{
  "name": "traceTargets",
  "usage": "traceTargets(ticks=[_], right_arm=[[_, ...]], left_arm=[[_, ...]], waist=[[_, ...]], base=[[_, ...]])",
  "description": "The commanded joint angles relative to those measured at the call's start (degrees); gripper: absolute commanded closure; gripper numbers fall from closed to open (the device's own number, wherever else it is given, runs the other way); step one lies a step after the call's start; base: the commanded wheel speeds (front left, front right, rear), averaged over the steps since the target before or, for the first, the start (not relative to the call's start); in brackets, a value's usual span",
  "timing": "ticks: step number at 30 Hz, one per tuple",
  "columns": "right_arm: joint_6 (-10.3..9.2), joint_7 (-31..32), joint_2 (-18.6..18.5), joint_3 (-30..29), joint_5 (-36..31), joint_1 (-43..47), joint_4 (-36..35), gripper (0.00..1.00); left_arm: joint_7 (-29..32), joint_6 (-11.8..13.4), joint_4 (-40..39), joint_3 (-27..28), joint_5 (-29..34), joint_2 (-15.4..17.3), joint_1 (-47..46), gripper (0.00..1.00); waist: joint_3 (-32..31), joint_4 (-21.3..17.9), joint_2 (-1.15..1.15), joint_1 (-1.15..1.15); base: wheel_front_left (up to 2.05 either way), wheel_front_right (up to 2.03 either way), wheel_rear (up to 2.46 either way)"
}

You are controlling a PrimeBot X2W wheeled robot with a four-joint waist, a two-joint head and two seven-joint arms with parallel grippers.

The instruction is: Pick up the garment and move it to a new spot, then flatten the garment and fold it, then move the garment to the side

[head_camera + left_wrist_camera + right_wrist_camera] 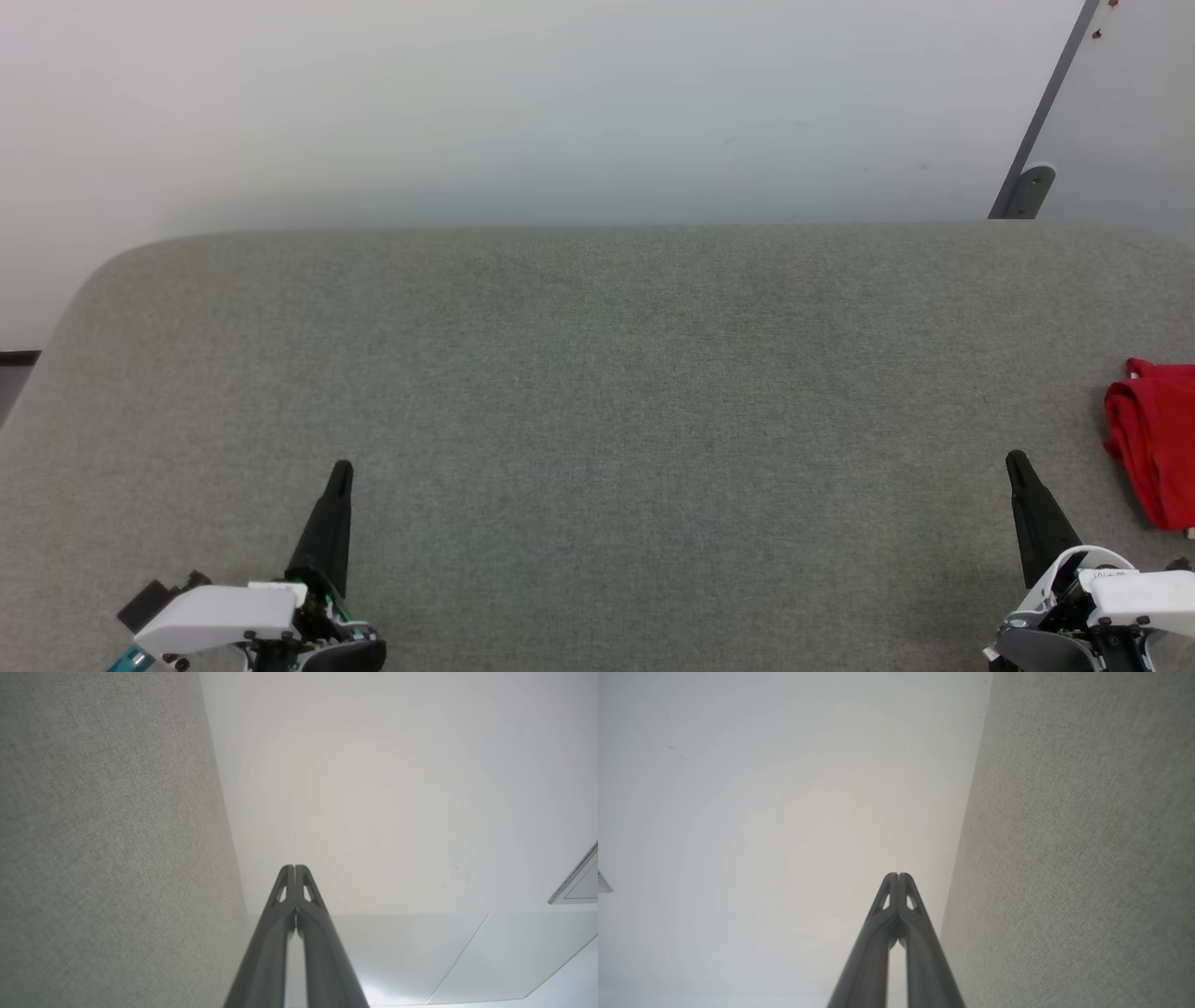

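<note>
A broad grey fabric-covered surface (597, 373) lies open from its rounded far-left corner to the right edge of the head view, its far edge meeting a pale wall (560, 112) — the garment (1156, 448), a folded red bundle, sits at the surface's far right, cut off by the frame. The left gripper (342, 469) and right gripper (1016, 459) hang low by the near edge, well apart, fingers pointing toward the wall. Both are closed on nothing — tips pressed together in the wrist views — with the right gripper near the garment but apart from it.
</note>
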Motion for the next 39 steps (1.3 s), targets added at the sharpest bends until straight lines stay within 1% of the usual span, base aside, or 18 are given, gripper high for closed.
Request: traceTargets(ticks=[1,39], right_arm=[[-0.06,0.13,0.2,0.03,0.22,-0.19,0.01,1.0],[-0.06,0.11,0.2,0.05,0.24,-0.19,0.01,1.0]], left_arm=[[0.08,-0.32,0.08,0.15,0.15,-0.08,-0.55,1.0],[0.49,-0.32,0.09,0.59,0.56,-0.4,-0.61,1.0]], waist=[[0.0,0.0,0.0,0.0],[0.0,0.0,0.0,0.0]], base=[[0.0,0.0,0.0],[0.0,0.0,0.0]])
